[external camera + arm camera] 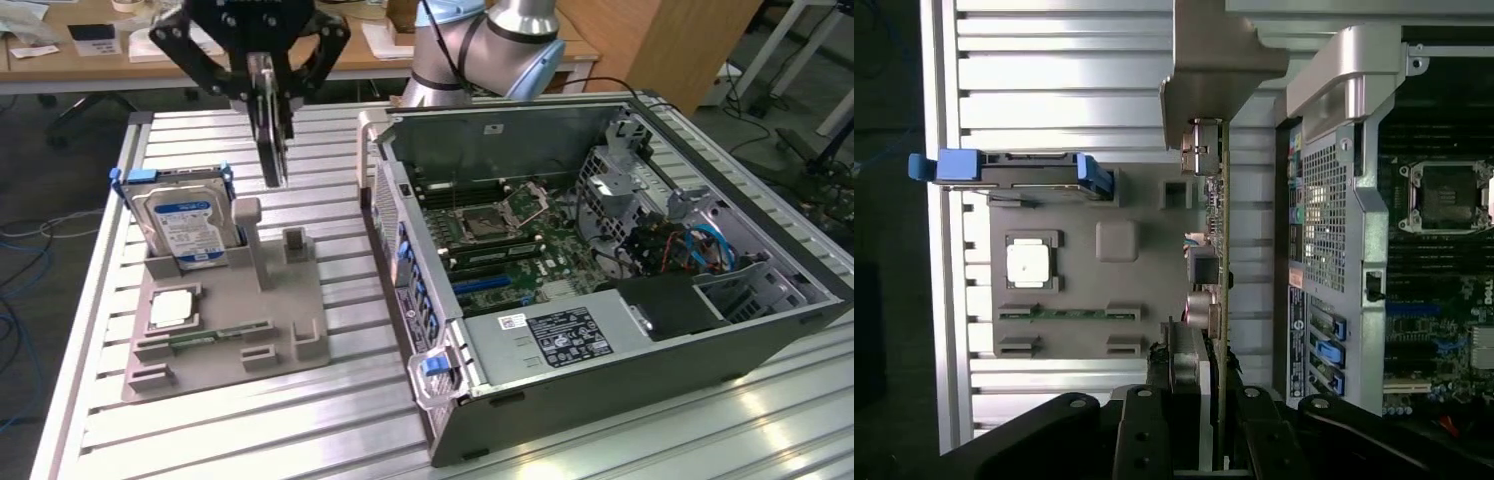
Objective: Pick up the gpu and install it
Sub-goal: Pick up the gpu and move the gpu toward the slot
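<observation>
The pincer (268, 82) clamps the gpu (274, 150) edge-on by its upper edge, above the grey holder (227, 300) on the exterior view's left. The card is probably light, stiff and fragile, best pinched at its bare board edges.

Ribbed aluminium counter (334, 430), far wooden desk (40, 63) with papers (27, 38) at the exterior view's left, wooden cabinet (667, 40) at its right, grey floor (40, 190), blue cables (16, 300).

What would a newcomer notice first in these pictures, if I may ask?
Most striking is the black pincer holding the gpu edge-on in the air, above the grey parts holder at the exterior view's left. Beside it, to the exterior view's right, lies the open computer case with its motherboard exposed. A hard drive with blue rails stands upright in the holder.
</observation>
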`<action>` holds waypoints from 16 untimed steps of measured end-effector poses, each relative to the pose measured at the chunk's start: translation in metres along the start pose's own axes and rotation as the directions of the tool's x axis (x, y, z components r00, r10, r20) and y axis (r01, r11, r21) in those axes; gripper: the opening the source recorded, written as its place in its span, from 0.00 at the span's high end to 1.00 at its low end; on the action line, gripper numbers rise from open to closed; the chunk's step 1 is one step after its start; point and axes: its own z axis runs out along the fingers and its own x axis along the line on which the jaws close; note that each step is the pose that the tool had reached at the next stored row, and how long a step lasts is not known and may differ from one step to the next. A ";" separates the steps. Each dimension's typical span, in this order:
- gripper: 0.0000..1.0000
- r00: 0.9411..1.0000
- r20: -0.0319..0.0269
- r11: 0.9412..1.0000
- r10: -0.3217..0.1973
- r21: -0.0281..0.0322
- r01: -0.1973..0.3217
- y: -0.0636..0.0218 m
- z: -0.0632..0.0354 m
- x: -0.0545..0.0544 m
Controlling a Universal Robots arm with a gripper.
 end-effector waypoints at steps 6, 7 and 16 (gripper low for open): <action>0.72 1.000 0.000 1.000 0.000 0.000 0.000 0.0001 -0.0061 0.000; 0.72 1.000 0.000 1.000 0.000 0.000 0.000 0.0001 -0.0061 0.000; 0.72 1.000 0.000 1.000 0.000 0.000 0.000 0.0005 -0.0059 -0.014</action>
